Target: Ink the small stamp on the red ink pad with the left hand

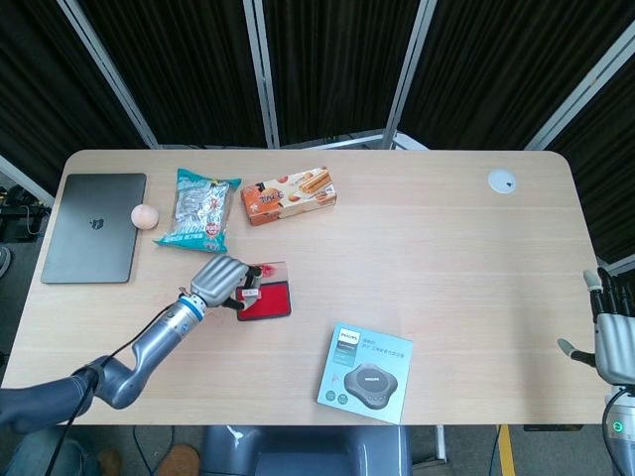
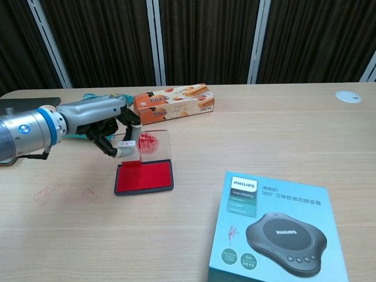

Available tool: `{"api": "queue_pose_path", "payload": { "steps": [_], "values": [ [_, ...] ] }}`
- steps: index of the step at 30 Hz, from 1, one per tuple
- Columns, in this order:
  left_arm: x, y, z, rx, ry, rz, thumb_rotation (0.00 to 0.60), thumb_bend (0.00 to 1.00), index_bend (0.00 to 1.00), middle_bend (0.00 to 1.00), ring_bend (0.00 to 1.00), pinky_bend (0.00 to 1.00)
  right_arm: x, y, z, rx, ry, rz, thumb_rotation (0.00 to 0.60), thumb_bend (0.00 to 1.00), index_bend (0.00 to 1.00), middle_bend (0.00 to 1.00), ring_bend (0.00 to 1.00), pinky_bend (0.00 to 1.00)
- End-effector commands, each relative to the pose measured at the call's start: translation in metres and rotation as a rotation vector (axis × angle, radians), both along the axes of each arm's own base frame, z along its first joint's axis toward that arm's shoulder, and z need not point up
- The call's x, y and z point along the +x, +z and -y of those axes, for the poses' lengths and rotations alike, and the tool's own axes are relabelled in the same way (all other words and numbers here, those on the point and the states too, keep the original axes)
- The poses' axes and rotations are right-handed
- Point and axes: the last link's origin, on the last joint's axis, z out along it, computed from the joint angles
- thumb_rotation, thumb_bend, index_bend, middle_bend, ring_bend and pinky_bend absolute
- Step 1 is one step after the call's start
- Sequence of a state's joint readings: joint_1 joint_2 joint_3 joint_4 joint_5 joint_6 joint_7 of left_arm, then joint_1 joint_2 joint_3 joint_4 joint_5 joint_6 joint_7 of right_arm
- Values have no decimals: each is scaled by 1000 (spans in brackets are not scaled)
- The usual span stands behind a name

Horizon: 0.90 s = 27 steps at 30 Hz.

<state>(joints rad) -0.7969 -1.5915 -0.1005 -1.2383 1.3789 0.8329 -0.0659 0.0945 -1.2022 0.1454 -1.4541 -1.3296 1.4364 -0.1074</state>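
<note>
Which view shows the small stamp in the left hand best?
The chest view: the small white block stamp shows side-on, pinched by the left hand above the red ink pad. In the head view it is a tiny pale speck beside the fingers.
</note>
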Motion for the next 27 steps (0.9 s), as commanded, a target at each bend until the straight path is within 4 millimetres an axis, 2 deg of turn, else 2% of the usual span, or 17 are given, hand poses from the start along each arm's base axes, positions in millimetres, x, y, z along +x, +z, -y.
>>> {"api": "queue_pose_path", "payload": {
  "steps": [1, 11, 27],
  "values": [
    [-11, 8, 5, -18, 22, -22, 600, 456, 628, 580, 876, 913, 1, 0, 0, 0, 2, 2, 600, 0, 0, 0, 0, 0],
    [-52, 22, 18, -40, 77, -78, 600, 457, 628, 579, 874, 910, 3, -1, -1, 3, 10, 7, 600, 0, 0, 0, 0, 0],
    [-67, 10, 25, -43, 75, -82, 600, 452, 593, 535, 863, 903, 4, -1, 0, 2, 16, 9, 600, 0, 0, 0, 0, 0]
  ]
}}
